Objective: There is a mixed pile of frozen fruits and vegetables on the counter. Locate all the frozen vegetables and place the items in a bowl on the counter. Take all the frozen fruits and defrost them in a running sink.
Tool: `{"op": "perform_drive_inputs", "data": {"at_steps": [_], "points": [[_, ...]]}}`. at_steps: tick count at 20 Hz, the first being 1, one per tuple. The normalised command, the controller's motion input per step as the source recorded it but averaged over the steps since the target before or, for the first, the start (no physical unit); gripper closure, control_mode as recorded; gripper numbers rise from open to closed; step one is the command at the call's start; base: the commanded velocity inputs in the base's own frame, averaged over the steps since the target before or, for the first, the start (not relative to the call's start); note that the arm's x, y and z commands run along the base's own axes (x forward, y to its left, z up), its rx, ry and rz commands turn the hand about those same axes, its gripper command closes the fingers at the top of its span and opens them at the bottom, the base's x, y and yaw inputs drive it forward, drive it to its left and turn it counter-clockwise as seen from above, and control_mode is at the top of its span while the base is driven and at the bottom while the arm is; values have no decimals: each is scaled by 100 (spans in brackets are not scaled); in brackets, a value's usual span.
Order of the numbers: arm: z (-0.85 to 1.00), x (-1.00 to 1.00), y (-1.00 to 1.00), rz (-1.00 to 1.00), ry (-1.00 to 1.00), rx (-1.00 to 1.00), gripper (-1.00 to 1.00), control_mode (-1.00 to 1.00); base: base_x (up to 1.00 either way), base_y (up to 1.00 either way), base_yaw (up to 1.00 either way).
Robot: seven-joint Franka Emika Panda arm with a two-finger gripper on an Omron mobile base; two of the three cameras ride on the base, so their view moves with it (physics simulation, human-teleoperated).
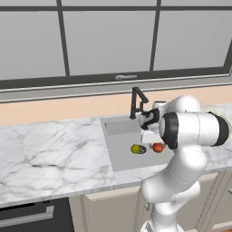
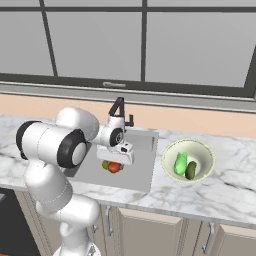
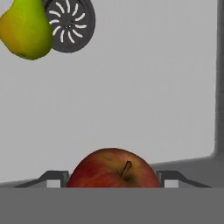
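Note:
My gripper hangs low inside the grey sink, shut on the red apple, whose sides sit between the two fingertips. That apple also shows under the hand in the right base view. The second frozen fruit, a yellow-green pear, lies on the sink floor beside the round drain; it is also in the left base view. In the cream-green bowl on the counter lie the frozen vegetables: a fat light-green piece and a dark-green cucumber.
A black angular faucet stands at the sink's back edge, just behind the hand. The sink's front wall is close to the gripper. White marble stretches to the left of the sink, and a window runs along the back wall.

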Motion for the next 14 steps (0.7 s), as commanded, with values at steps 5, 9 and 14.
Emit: {"op": "perform_drive_inputs", "data": {"at_steps": [5, 9, 14], "points": [[-38, 49, -28, -1, -4, -1, 100, -100, 0, 0, 0], [-35, 43, -18, -1, -5, -1, 100, -100, 0, 0, 0], [-40, 41, -1, -4, -12, -2, 100, -100, 0, 0, 0]]}}
